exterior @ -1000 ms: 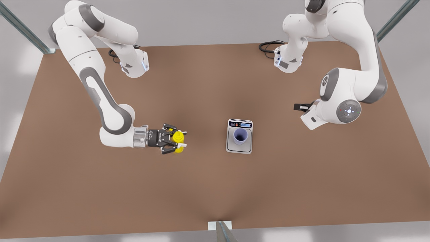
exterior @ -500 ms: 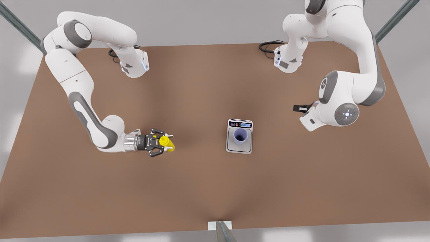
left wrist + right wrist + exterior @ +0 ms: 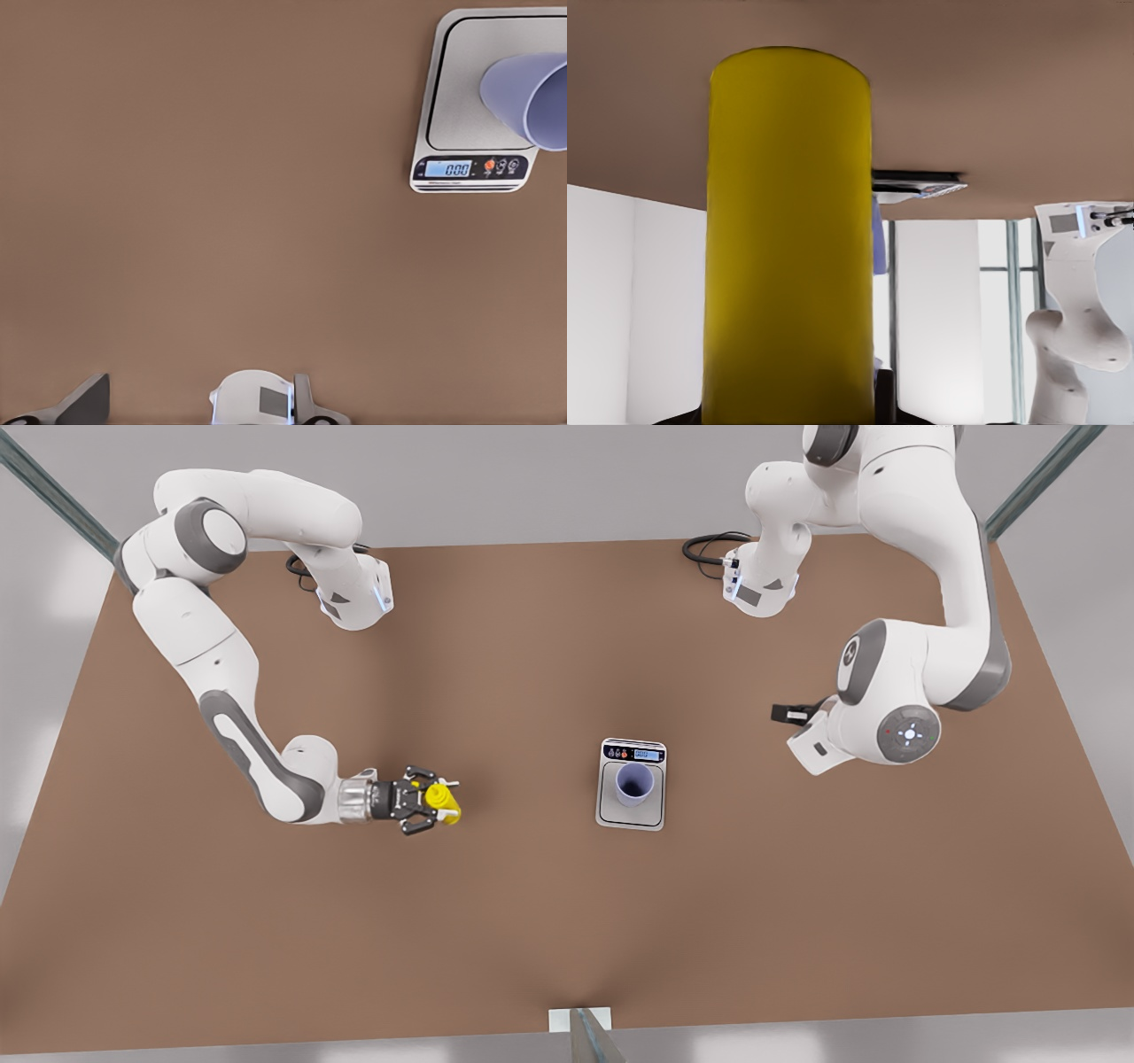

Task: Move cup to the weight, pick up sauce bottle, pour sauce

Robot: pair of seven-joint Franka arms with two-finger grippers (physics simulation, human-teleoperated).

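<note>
- The right hand (image 3: pixel 431 803) is clenching the sauce bottle (image 3: pixel 440 802), low over the brown desk (image 3: pixel 532 921).
- The left hand (image 3: pixel 788 712) is waiting aside; it is open and empty.
- The cup (image 3: pixel 634 782) is standing on the weight (image 3: pixel 631 815).

The figures "0.00" are being displayed in dark digits on the lit, pale-blue screen of the weight (image 3: pixel 474 111), within its black display strip; this is read most clearly in the left wrist view. Beside the screen, small round button symbols are being shown, too small to be read. No other legible text or brand is being shown.
</note>
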